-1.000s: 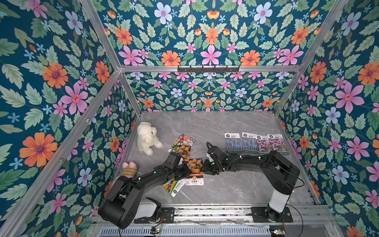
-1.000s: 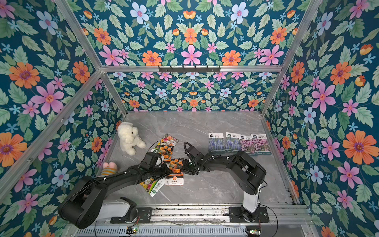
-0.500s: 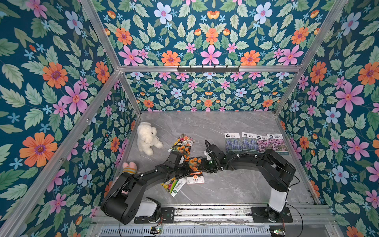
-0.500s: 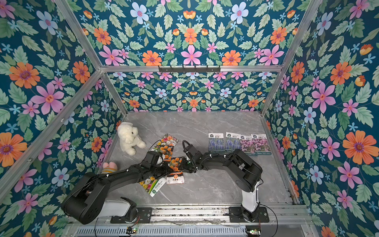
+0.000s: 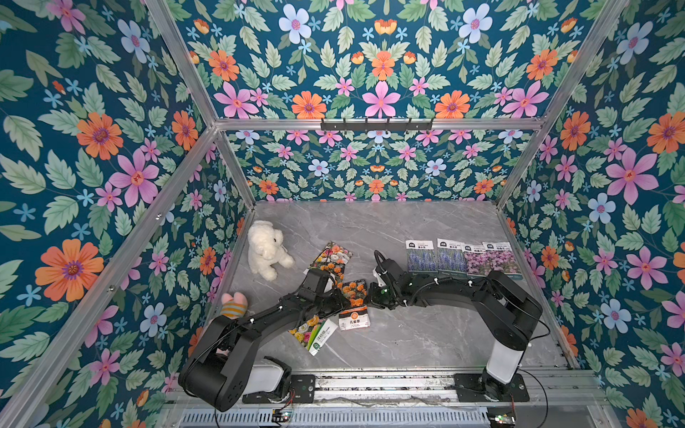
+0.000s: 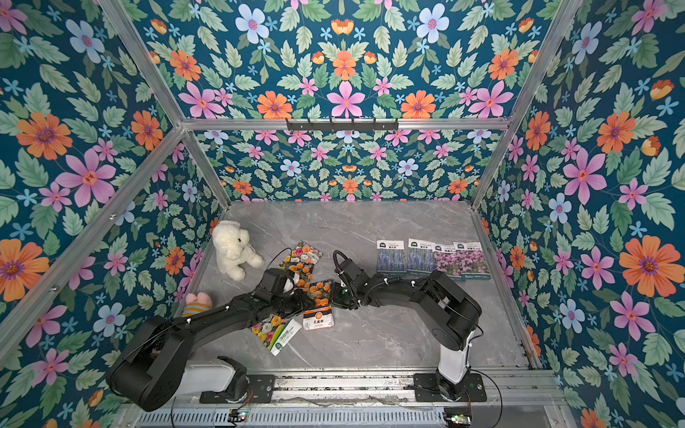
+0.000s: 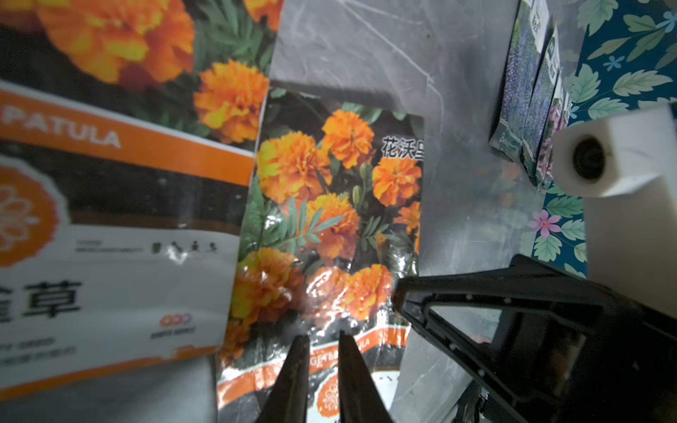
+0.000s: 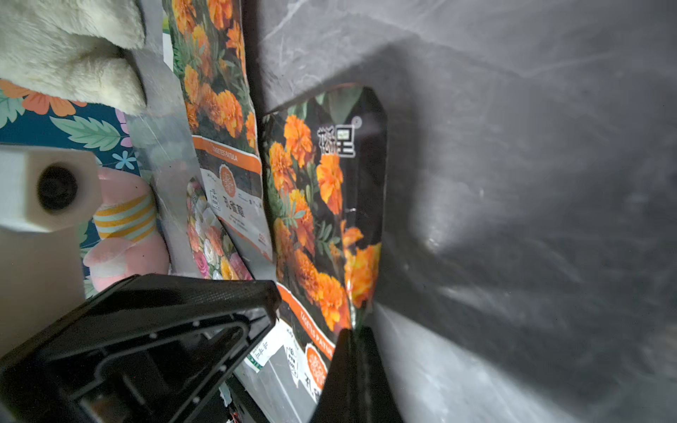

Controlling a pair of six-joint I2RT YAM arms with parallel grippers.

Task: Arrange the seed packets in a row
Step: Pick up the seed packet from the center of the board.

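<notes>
- The right gripper (image 8: pixel 353 333) is pinched tight on a long side edge of a flat glossy orange-marigold seed packet (image 8: pixel 322 219), down toward its label end. That edge curls up off the grey marble-look surface (image 5: pixel 407 333).
- The packet sits about mid-surface, a bit toward the front edge, right between the two arms.
- The left gripper (image 7: pixel 322 335) has its fingers only a sliver apart with nothing between them. Its tips are over the same packet's orange band. It looks like it's pinning the packet down, but I can't tell if it actually touches.
- A second orange-marigold packet (image 7: pixel 110 183) lies just beside it. Touching or overlapping, I can't tell.
- Already lined up near the right edge are two purple-blue lavender packets (image 5: pixel 435 258) and two pink-purple flower packets (image 5: pixel 489 259), side by side.
- Not in the row yet are one multicolour-bloom packet (image 5: pixel 333 255) toward the back from the left gripper and another rose-print packet (image 5: pixel 311 331) nearer the front edge, partly under the left arm.
- My guess on handling: these are thin, nearly weightless, floppy and slick, lying on slick stone. You can't get a finger under one lying flat, so a raised edge is the place to grab.
- I'd take it around the middle of a long edge. A corner grab would probably fold it or let it swing.
- Watch the neighbouring packet, since it could ride along.
</notes>
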